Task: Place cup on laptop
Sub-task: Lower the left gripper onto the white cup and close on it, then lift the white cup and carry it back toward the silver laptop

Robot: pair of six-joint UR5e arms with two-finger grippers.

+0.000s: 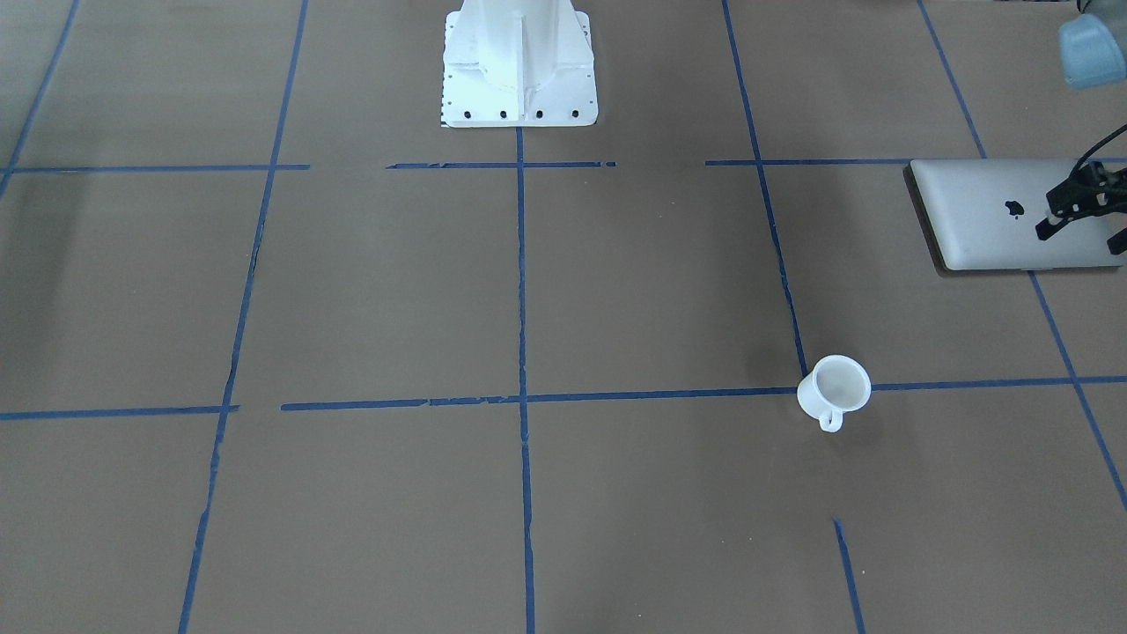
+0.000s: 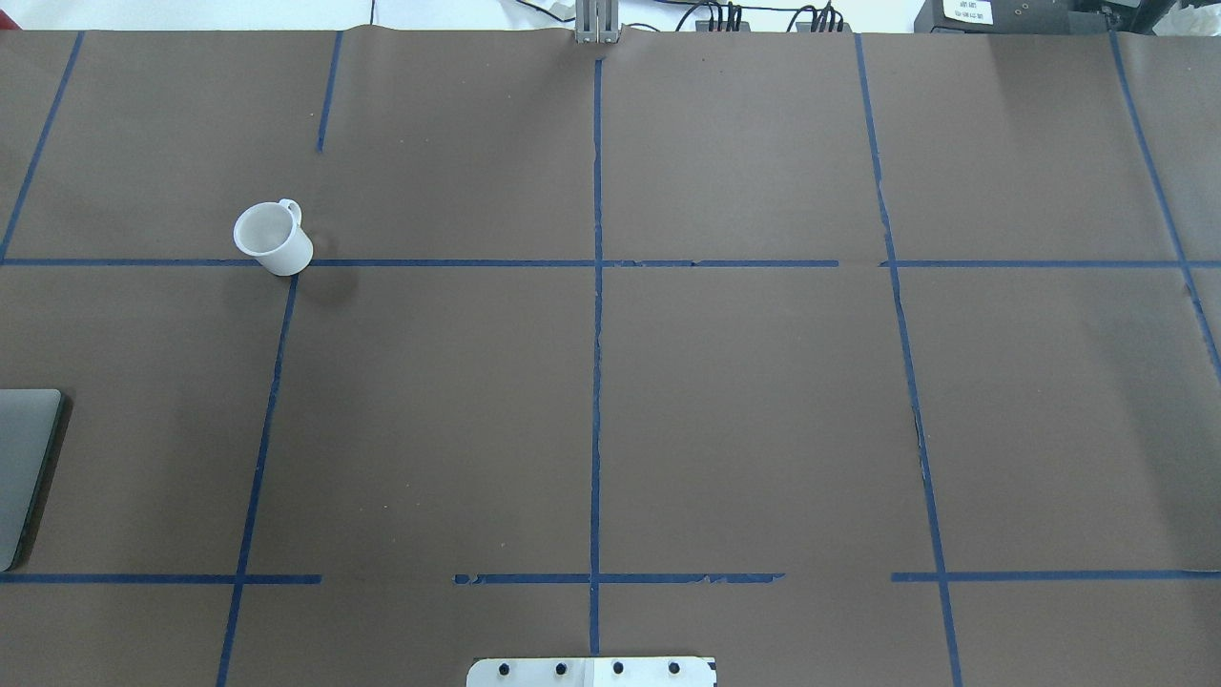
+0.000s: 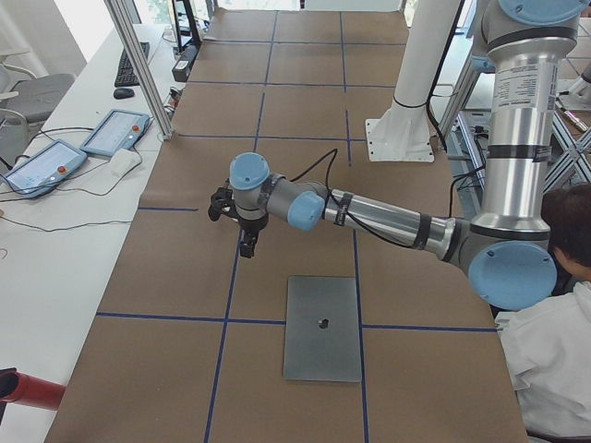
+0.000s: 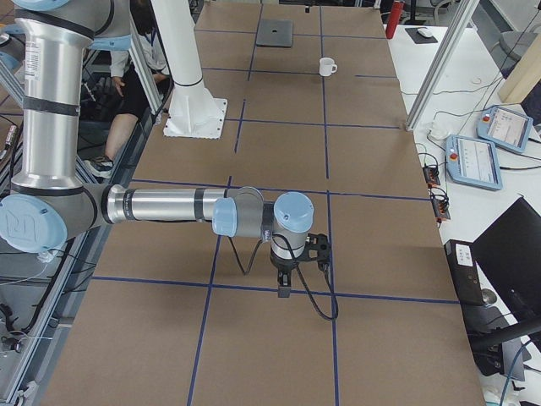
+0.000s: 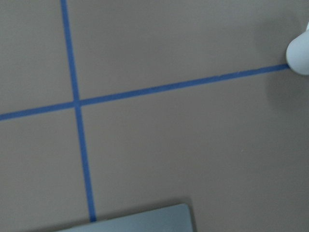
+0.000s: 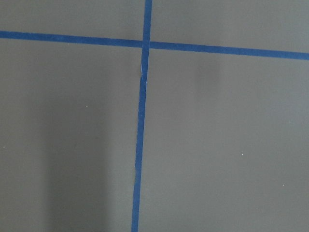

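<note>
The small white cup point(image 1: 835, 387) stands upright on the brown table, its handle toward the operators' side; it also shows in the overhead view point(image 2: 272, 239), in the exterior right view point(image 4: 327, 66) and at the right edge of the left wrist view point(image 5: 300, 55). The silver-grey laptop point(image 1: 1012, 216) lies closed and flat, apart from the cup, at the table's left end point(image 2: 24, 468) point(image 3: 321, 328) point(image 4: 275, 32) point(image 5: 140, 222). My left gripper point(image 1: 1083, 236) hovers over the laptop's lid with its jaws apart and empty point(image 3: 235, 229). My right gripper point(image 4: 287, 286) hangs above bare table far from both; it is open.
The white robot base point(image 1: 519, 70) stands at the table's middle rear edge. Blue tape lines point(image 2: 596, 334) divide the brown surface. Teach pendants point(image 4: 478, 156) and a metal post point(image 3: 138, 65) sit along the operators' side. A person point(image 3: 559, 314) sits beside the left arm.
</note>
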